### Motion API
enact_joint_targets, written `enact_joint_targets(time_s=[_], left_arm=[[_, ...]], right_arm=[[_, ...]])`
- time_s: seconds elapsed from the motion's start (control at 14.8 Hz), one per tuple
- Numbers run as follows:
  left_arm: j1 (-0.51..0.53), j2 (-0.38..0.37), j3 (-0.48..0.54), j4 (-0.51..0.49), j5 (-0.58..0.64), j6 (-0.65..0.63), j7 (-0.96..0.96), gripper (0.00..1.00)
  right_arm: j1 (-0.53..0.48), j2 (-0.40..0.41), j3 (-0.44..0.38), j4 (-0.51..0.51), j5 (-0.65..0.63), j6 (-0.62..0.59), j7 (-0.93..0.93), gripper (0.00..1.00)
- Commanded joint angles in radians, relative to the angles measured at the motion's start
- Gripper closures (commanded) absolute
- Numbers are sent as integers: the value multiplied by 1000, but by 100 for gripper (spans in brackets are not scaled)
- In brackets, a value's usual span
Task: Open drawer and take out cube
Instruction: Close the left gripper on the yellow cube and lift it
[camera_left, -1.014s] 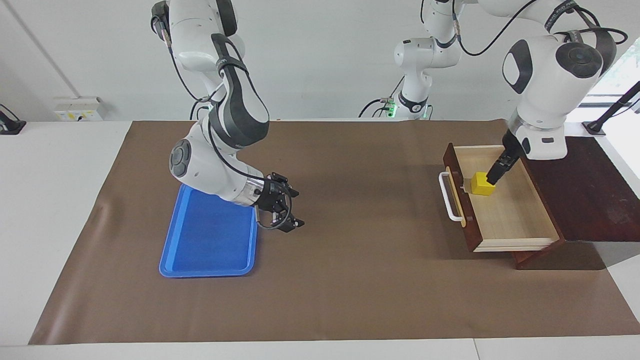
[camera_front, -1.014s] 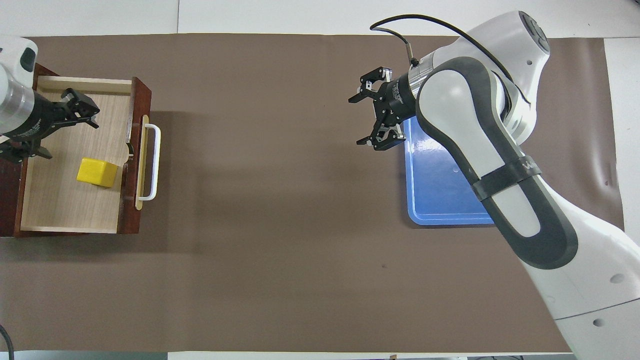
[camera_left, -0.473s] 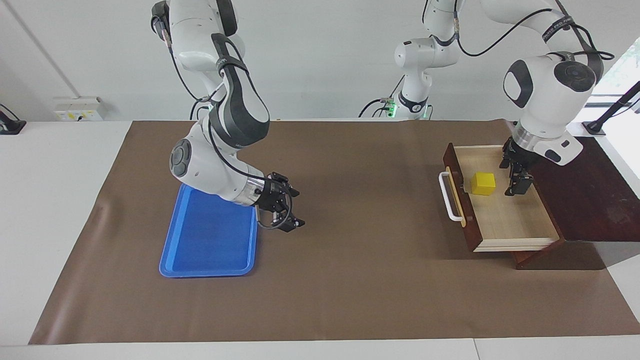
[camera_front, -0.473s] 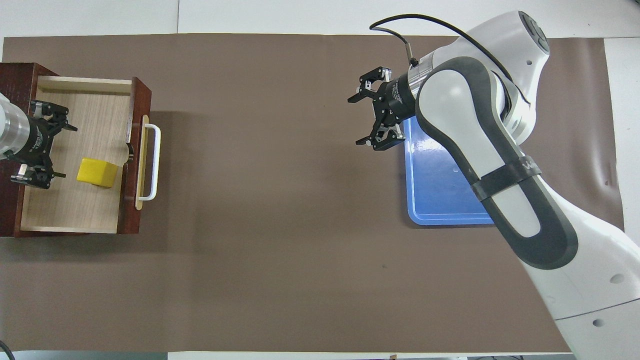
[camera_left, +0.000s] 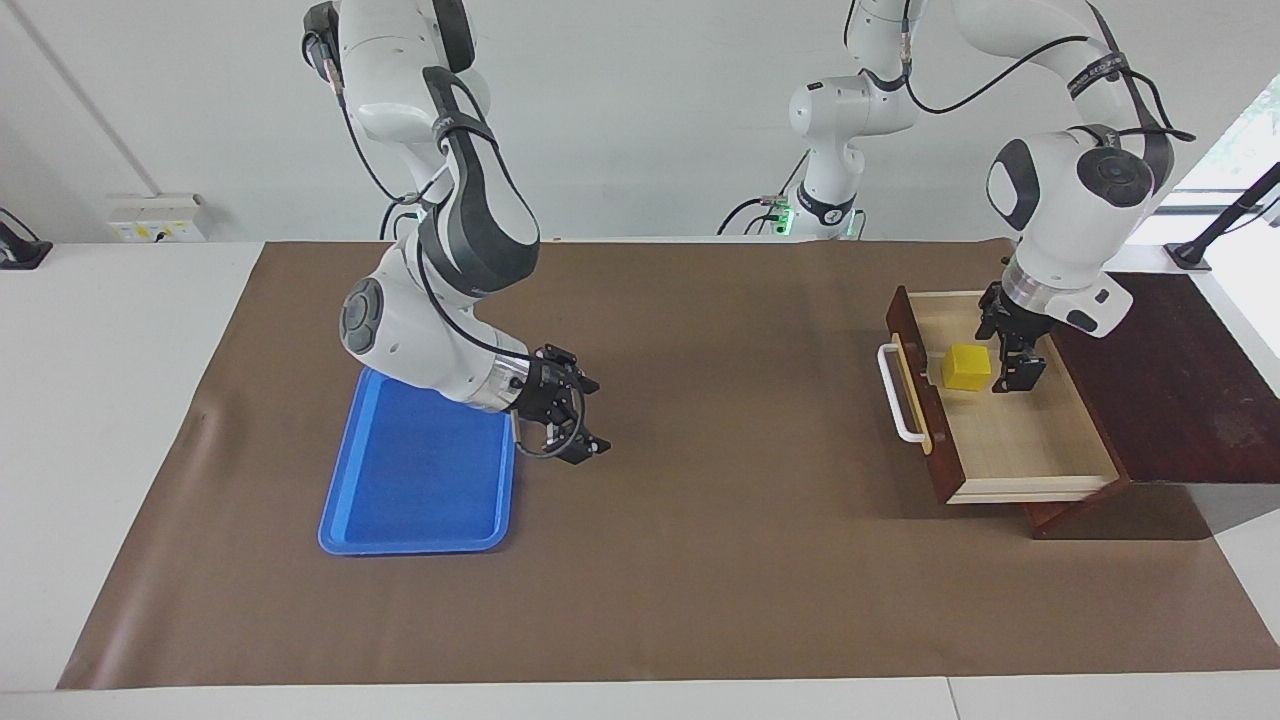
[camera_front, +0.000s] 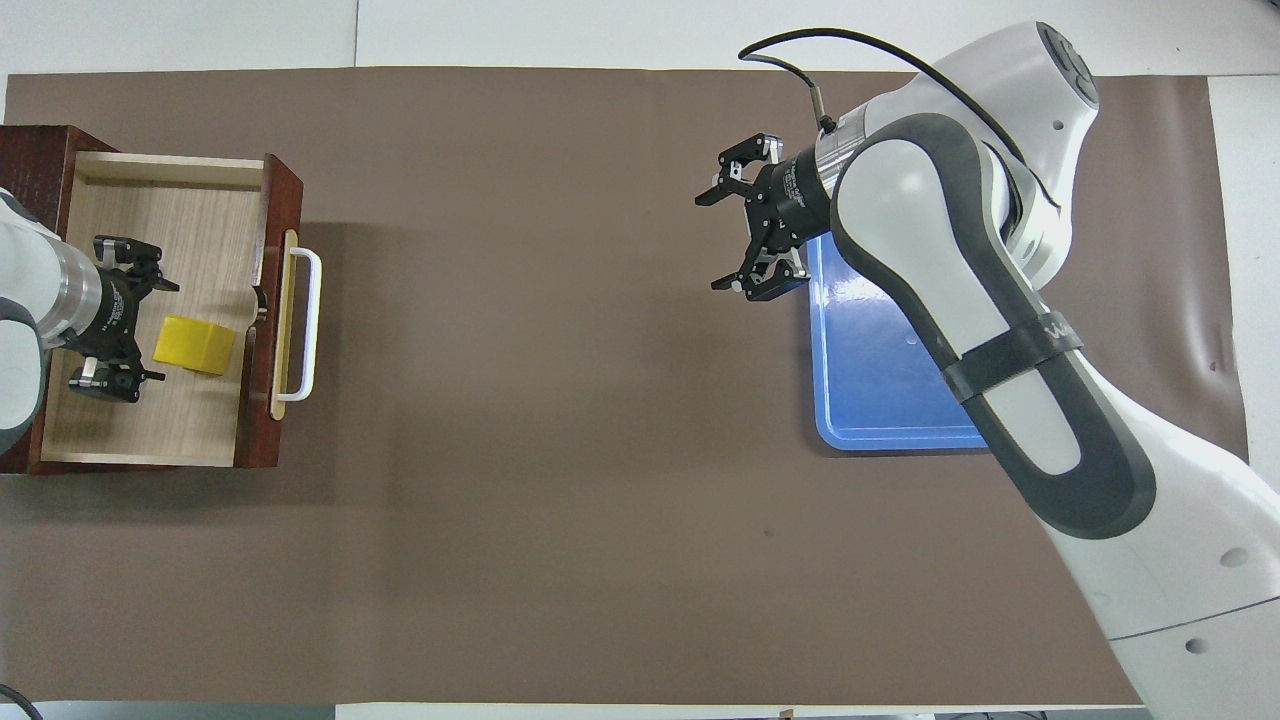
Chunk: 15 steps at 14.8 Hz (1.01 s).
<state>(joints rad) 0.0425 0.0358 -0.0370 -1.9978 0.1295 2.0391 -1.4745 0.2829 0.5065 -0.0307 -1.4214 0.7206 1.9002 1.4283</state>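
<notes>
Yellow and small, the cube (camera_left: 967, 366) (camera_front: 194, 345) sits on the pale wood floor of the drawer (camera_left: 1030, 440) (camera_front: 150, 420), which stands pulled open at the left arm's end of the table. The cube lies close to the drawer's dark reddish-brown front, just inside the white bar handle (camera_left: 895, 396) (camera_front: 305, 325). In the overhead view the cube is at about 9 o'clock from the middle of the brown mat (camera_left: 700, 560) (camera_front: 560, 480). The left gripper (camera_left: 1012, 352) (camera_front: 128, 330) is down inside the drawer, right beside the cube on the side away from the handle. Its jaws are spread wide, wider than the cube, and hold nothing; one finger shows at each side of the cube's end, and whether either touches it cannot be told. The right gripper (camera_left: 580, 418) (camera_front: 748, 235) hangs over the mat just beside the blue tray (camera_left: 400, 500) (camera_front: 880, 400), at the tray's edge toward the mat's middle; in the overhead view it is at about 2 o'clock from that middle. Its jaws also stand well open and empty, and that arm waits.
</notes>
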Motion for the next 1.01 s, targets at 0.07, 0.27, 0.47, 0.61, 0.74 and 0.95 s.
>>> enact_joint_targets(time_s=[0.07,0.27,0.47,0.61,0.74,0.95], left_arm=[[7,-45,-3,-91,-14,73,-13,0],[7,-43,-3,-95,-14,81,-16,34],[10,-33,-4,-75,-14,82,-17,100],[5,-10,-4,-20,-14,73,-17,100],[0,28,-6,87,-22,-17,-41,100],[-50,102,-8,340,-60,-245,-114,100]], right_arm=[[-1,-8,0,-10,29,11,-35,4],[-2,-8,0,-11,28,11,-35,4],[-4,-8,0,-13,28,10,-35,4],[-7,-8,0,-11,29,7,-35,4],[-5,-8,0,-11,29,8,-35,4],[-4,-8,0,-13,28,8,-35,4]])
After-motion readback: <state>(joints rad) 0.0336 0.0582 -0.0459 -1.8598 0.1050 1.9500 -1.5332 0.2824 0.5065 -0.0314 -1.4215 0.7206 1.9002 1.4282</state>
